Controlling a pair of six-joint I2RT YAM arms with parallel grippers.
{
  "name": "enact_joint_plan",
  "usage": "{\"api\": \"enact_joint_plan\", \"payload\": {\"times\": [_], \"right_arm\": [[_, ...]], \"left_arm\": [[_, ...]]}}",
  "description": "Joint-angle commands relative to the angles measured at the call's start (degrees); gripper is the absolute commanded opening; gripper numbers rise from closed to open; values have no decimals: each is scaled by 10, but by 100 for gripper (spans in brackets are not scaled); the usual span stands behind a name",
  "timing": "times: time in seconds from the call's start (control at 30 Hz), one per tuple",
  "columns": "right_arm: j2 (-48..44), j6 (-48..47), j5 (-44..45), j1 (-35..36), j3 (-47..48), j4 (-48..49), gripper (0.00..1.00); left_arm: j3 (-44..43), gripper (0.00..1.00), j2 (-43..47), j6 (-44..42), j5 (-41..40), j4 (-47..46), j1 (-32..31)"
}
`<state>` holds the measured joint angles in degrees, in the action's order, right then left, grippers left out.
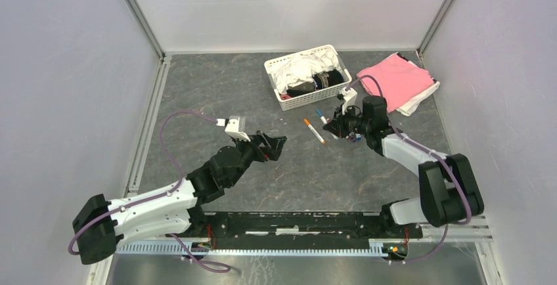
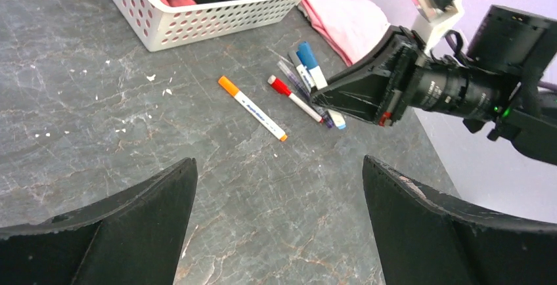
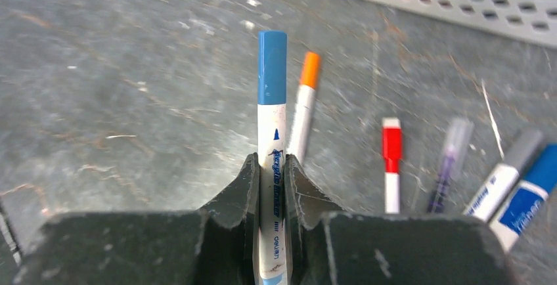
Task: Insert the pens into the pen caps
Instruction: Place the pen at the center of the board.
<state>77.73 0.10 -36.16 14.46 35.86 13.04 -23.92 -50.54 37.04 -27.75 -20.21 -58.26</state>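
My right gripper [image 3: 270, 163] is shut on a white pen with a blue cap [image 3: 272, 68], which sticks out straight ahead of the fingers just above the table. It is at centre right in the top view [image 1: 330, 127]. On the table beyond lie an orange-ended pen [image 3: 305, 98], a red one [image 3: 391, 160], a clear purple one [image 3: 450, 157], a grey-capped one [image 3: 509, 170] and a blue one [image 3: 535, 190]. My left gripper [image 2: 277, 160] is open and empty, hovering short of the orange pen [image 2: 253, 109]. I see no loose pen caps.
A white perforated basket [image 1: 276, 75] holding clothes stands behind the pens. A folded pink cloth [image 1: 397, 80] lies at the back right. White crumbs dot the grey stone table [image 2: 98, 94]. The cell's walls close in on three sides.
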Motion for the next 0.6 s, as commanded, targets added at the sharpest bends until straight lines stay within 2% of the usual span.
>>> {"api": "enact_joint_plan", "payload": {"times": [0.0,0.27,0.4,0.57], "right_arm": [[59,-15,109,-3,49,-52,9],[142,-16,97,-2,91,-84,10],[165,-17,92,-3,98,-93,15],[170,-26,82,-2,111,-109,29]], "left_arm": [[-11,100,14,40,31,45,20],[17,100,71,66,6,98,25],[27,100,101,76,6,109,25],[14,100,117,72,9,123,25]]}}
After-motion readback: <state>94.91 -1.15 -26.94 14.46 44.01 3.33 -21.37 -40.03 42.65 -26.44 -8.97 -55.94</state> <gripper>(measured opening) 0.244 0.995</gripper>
